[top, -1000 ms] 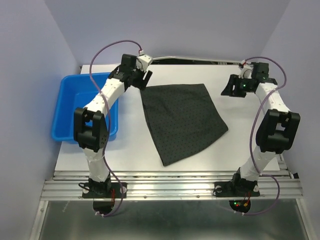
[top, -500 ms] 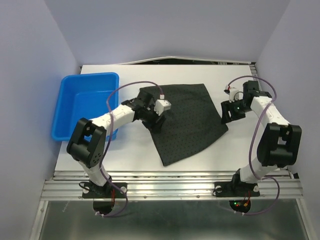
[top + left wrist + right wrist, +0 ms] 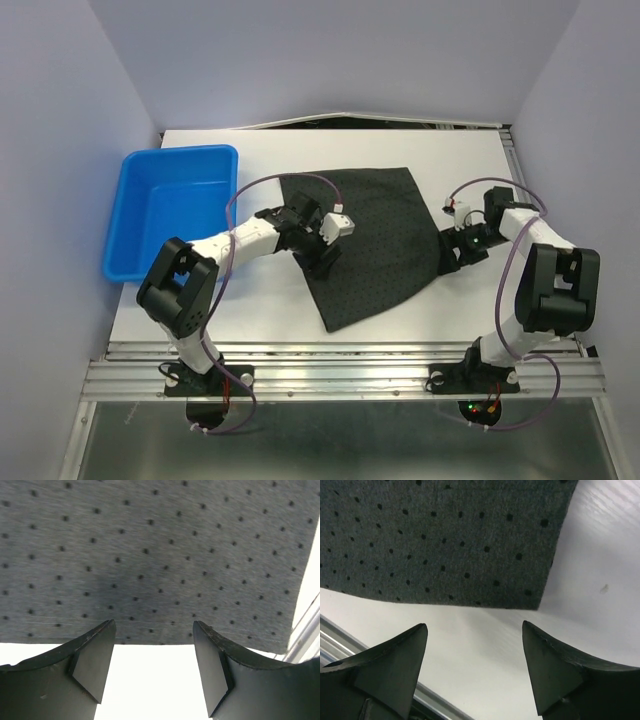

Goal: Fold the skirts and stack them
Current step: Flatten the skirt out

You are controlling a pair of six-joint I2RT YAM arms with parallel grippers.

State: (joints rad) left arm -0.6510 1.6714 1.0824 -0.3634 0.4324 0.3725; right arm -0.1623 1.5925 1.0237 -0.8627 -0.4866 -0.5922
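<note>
Skirt (image 3: 375, 225) hem lies just ahead of the left gripper (image 3: 152, 625), whose fingers stand apart with only white table showing between them, their tips at the cloth's edge. The right gripper (image 3: 472, 627) is spread too, gripping nothing, low over the table (image 3: 260, 300) just short of the skirt's near right corner. Outward from there, the left arm reaches low across the skirt's left side and the right arm folds down at its right edge. A second ago both grippers were up at the far end of the table (the left by the tub's far corner); since then they have dropped to the cloth. The skirt itself has not shifted: flat, spread out mid-table. The blue tub (image 3: 170, 210) sits at the table's left, its blue floor in plain view.
</note>
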